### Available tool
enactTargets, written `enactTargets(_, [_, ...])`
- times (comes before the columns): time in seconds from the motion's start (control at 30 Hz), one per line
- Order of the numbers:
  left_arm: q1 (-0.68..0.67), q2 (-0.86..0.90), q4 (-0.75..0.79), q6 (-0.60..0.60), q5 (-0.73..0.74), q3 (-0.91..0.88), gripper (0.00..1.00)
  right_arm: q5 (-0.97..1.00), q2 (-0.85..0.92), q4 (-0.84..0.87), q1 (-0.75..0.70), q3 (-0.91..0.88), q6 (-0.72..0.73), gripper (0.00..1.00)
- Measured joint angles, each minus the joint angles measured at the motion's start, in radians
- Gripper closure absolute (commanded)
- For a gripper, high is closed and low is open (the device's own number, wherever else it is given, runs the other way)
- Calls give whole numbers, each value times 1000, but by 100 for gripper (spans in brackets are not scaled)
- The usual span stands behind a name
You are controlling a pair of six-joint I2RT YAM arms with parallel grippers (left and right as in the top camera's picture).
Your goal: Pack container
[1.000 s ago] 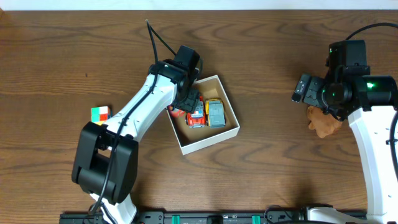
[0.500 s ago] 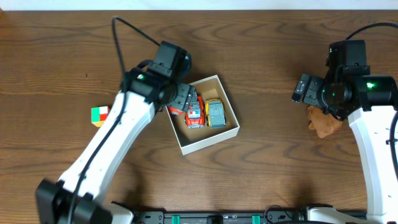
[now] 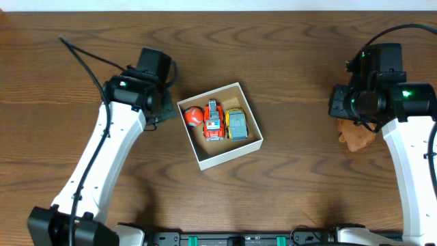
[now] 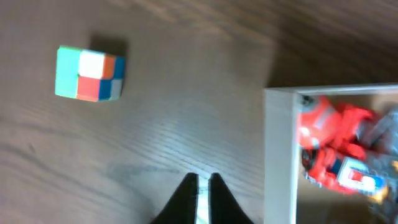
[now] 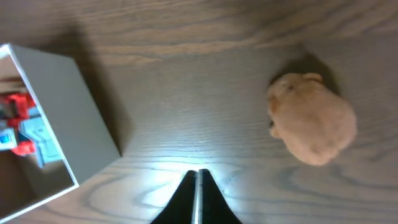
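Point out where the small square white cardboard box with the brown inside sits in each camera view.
Overhead: the white cardboard box lies at the centre of the picture, turned at an angle.
Left wrist: it is at the right edge, cut off.
Right wrist: it is at the left edge, cut off.
Shared landmark: the red toy truck inside it.

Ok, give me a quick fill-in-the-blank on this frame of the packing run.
1. The yellow car lies ___ the container.
2. The brown plush toy lies ___ the container.
3. The left gripper and right gripper are both ___, holding nothing.
Missing words: inside; outside; shut.
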Motion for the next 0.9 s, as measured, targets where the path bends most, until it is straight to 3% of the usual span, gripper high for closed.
enactTargets(0.27, [29,112,55,-18,-10,-1,94,-31,36,4,65,0,-35,99])
enactTargets(0.53, [29,250,156,69,73,-2,94,-45,202,22,171,0,-43,99])
enactTargets(0.9, [29,269,240,143,175,-3,94,-122,378,28,256,-1,-47,99])
